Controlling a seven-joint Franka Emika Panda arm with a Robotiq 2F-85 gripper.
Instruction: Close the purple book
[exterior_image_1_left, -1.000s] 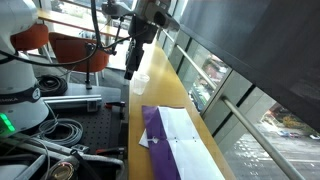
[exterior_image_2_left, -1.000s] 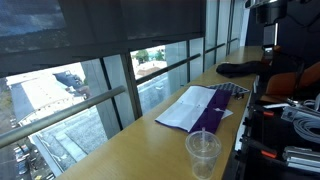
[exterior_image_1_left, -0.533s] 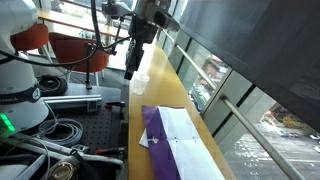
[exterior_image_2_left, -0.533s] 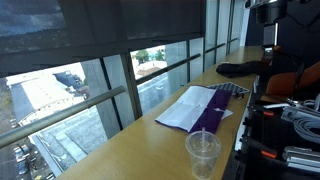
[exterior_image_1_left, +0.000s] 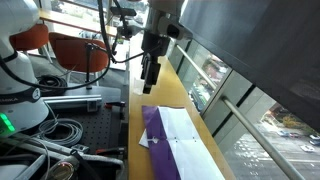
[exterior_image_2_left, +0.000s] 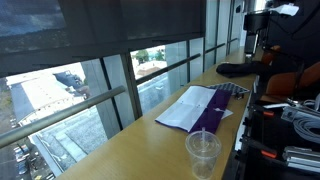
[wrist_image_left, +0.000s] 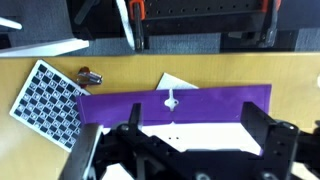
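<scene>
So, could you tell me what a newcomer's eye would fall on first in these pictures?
The purple book lies open, white pages up, on the long wooden counter beside the window. The pincer hangs above the counter near the book, its jaws spread wide in the wrist view. A clear plastic cup stands at the counter's near end in an exterior view.

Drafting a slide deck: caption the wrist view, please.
Open gripper hovers above the open purple book on a wooden counter, checkerboard card alongside.
</scene>
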